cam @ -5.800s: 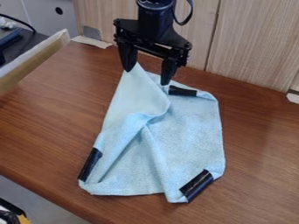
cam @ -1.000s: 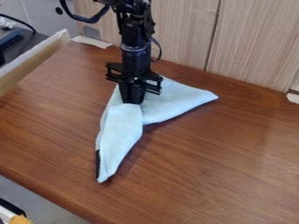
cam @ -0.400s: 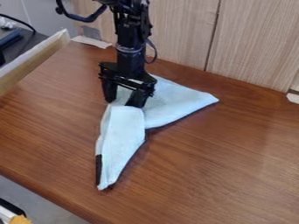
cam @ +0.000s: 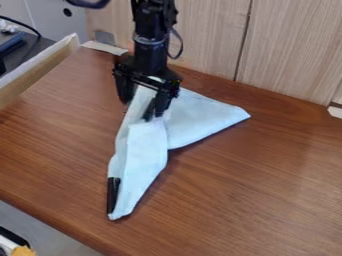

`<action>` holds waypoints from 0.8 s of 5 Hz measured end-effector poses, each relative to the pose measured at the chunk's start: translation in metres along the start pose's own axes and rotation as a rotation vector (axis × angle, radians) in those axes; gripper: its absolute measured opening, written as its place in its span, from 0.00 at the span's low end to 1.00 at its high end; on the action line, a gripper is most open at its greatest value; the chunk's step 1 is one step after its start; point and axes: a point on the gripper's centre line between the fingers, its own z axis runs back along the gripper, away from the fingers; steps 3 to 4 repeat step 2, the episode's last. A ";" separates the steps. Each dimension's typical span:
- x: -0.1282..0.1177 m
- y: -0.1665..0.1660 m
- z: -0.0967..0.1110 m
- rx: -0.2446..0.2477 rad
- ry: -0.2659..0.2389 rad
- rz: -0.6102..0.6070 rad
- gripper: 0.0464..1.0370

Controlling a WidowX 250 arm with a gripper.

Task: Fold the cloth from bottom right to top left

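Cloth [cam: 202, 119] as landmark: lies folded, two pointed arms spread, on the brown table [cam: 254, 200]. Gripper [cam: 139, 110] hangs over cloth's upper left part; jaws well apart, gripping nothing. Black strip [cam: 113, 195] at cloth's lower tip.

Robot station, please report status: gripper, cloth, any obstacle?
Gripper open, at upper part of cloth. Cloth folded over, one tip lower left, one right. Wooden board at left, apart from cloth.

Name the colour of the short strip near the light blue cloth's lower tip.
The strip is black, clearest in the camera view.
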 end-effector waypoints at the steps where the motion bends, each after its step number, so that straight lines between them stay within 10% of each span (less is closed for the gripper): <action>1: 0.001 0.002 0.023 -0.003 -0.055 0.016 0.96; 4: -0.001 0.002 0.047 -0.014 -0.102 0.032 0.96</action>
